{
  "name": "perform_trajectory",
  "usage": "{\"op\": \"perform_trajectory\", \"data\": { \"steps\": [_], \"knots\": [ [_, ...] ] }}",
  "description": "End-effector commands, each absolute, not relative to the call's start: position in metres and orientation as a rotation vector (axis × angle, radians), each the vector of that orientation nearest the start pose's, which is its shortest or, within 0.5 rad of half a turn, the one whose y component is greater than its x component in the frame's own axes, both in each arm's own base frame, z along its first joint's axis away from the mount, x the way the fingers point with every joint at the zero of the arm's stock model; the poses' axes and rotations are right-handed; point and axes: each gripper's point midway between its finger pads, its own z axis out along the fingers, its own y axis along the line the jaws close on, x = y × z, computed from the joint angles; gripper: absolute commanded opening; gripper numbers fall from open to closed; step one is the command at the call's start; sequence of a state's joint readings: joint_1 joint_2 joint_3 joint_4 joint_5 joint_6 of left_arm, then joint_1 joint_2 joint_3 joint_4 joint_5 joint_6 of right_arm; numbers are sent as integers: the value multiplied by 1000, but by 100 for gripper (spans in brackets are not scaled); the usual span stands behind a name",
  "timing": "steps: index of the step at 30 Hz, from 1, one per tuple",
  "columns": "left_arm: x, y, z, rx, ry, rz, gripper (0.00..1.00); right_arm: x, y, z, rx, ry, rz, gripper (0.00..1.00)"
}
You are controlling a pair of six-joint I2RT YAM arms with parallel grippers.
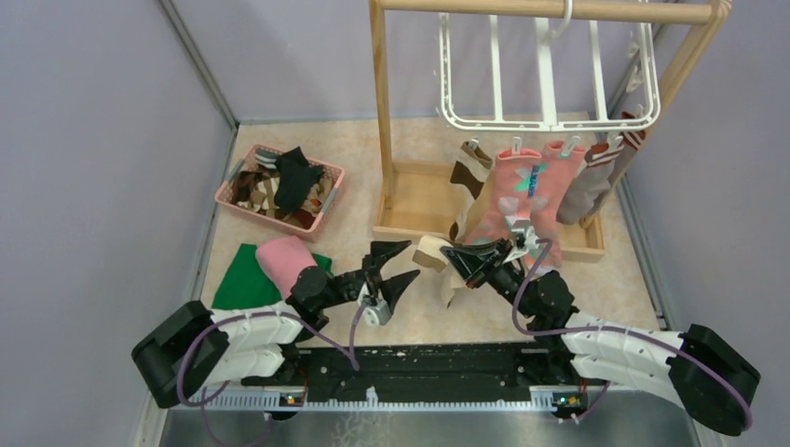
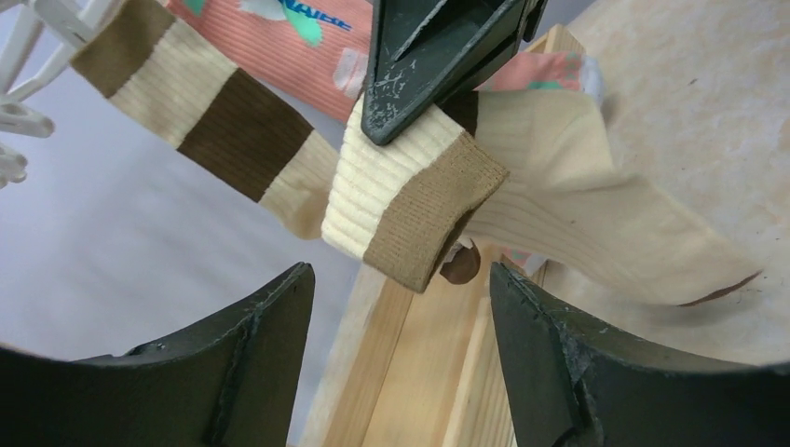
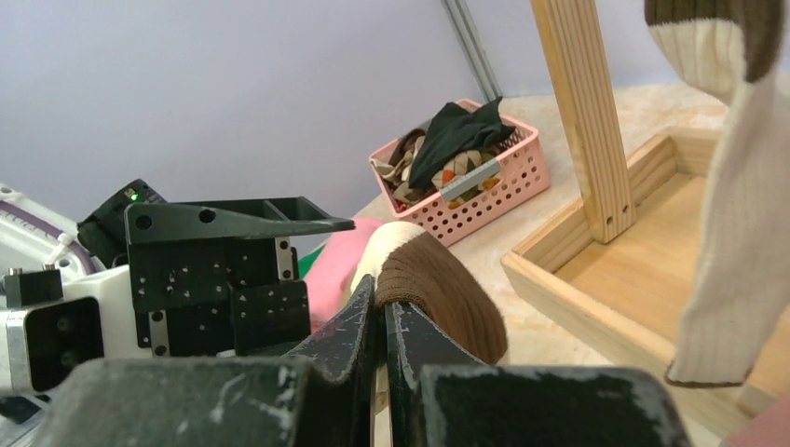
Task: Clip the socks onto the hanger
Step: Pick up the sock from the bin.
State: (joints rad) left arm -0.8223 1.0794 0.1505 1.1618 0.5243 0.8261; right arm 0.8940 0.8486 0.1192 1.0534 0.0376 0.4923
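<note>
Top external view, itemised: a white rectangular plastic drying hanger [image 1: 550, 121] with crossbars was hung by its hook from the rail of a pale wooden frame stand [image 1: 380, 112]. Along its near rim were clipped a brown-and-cream striped sock [image 1: 469, 182], salmon pink socks with teal and white shapes [image 1: 517, 191], and a grey-brown sock with a red-and-white striped cuff [image 1: 596, 177]. A cream ribbed sock with a brown cuff [image 1: 433, 256] was held low in front of the stand's tray base, beneath the clipped ones. It was pinched at the cuff by the right gripper [image 1: 455, 253], whose jaws were seen pressed together on the fabric in the right wrist view. The left gripper [image 1: 410, 261] was set just left of that sock with its jaws wide apart and nothing between them. In the left wrist view the cuff was seen ahead of its fingers, apart from them. Further socks were heaped in a pink perforated plastic basket [image 1: 331, 200] at far left. A flat green cloth [image 1: 238, 279] and a plain pink cloth [image 1: 284, 256] were laid near the left arm.
</note>
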Motion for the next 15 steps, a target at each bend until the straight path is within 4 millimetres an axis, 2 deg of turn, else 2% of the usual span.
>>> {"op": "perform_trajectory", "data": {
  "steps": [1, 7, 12, 15],
  "knots": [
    [183, -297, 247, 1218, 413, -253, 73, 187, 259, 273, -171, 1237, 1264, 0],
    [185, -306, 250, 1228, 428, -290, 58, 188, 258, 271, -155, 1248, 1264, 0],
    [185, -310, 248, 1239, 434, -299, 55, 188, 258, 271, -156, 1249, 1268, 0],
    [183, -313, 247, 1246, 433, -314, 47, 188, 258, 270, -156, 1249, 1268, 0]
  ]
}}
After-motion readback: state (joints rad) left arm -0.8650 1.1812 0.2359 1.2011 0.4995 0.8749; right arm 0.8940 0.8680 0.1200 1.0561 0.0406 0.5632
